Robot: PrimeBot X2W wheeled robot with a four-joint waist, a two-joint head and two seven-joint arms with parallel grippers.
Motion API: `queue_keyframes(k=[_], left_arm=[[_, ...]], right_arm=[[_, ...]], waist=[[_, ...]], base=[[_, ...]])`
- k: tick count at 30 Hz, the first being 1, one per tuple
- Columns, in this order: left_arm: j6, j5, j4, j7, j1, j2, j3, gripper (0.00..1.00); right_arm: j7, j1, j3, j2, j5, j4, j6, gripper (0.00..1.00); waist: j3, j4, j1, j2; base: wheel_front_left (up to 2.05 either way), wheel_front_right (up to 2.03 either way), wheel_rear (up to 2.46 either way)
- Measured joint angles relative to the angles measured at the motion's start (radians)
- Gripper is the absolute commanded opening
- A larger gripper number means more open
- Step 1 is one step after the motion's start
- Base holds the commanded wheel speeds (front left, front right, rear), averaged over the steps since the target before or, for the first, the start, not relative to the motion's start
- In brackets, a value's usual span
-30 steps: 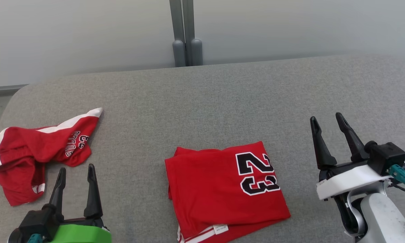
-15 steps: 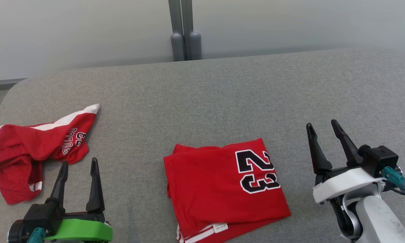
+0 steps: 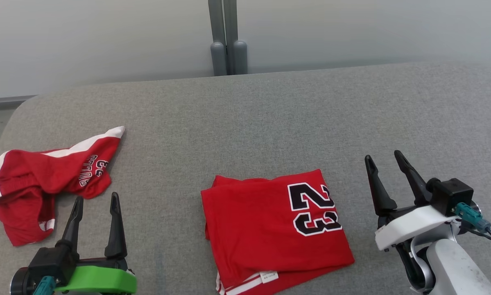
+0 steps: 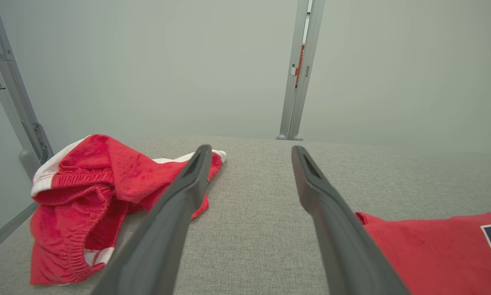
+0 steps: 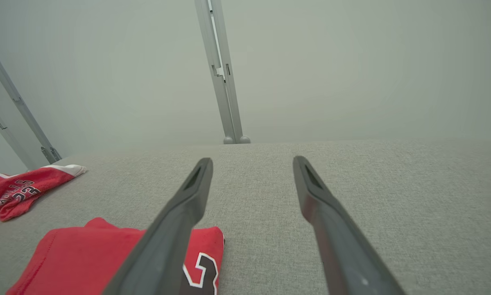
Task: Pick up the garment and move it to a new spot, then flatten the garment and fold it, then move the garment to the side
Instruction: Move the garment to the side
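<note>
Evidently the right pincer (image 3: 382,155) now sits slightly nearer five o'clock than a second ago, jaws apart and empty like the left pincer (image 3: 96,196), while the folded red garment (image 3: 265,229) lies unmoved at six o'clock on the bench (image 3: 245,123), so folding looks done and the sideways move remains.
</note>
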Motion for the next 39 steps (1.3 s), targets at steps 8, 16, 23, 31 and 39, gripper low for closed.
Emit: queue_keyframes(k=[8,16,23,31,39], left_arm=[[0.0,0.0,0.001,0.0,-0.001,0.0,-0.001,1.0],[-0.001,-0.006,0.007,0.0,-0.012,0.0,-0.011,1.0],[-0.001,-0.017,0.016,0.0,-0.02,0.0,-0.027,1.0],[-0.001,-0.018,0.016,0.0,-0.023,0.0,-0.032,1.0],[-0.001,-0.018,0.013,0.0,-0.024,0.0,-0.034,1.0]], right_arm=[[0.006,-0.006,0.045,-0.003,0.025,0.034,0.0,1.0],[0.226,-0.082,0.169,0.005,0.158,0.164,0.0,1.0],[0.39,-0.15,0.171,0.003,0.241,0.329,0.0,1.0],[0.518,-0.178,0.174,0.0,0.343,0.408,0.0,1.0],[0.459,-0.188,0.216,-0.018,0.385,0.382,0.0,0.0]], waist=[[-0.003,0.009,0.0,0.0],[-0.001,0.025,0.0,0.0],[0.004,0.064,0.0,0.0],[0.017,0.125,0.0,0.0],[0.034,0.152,0.0,0.0]], base=[[0.0,0.0,0.0],[0.0,0.0,0.0],[0.0,0.0,0.0],[0.0,0.0,0.0],[0.0,0.0,0.0]])
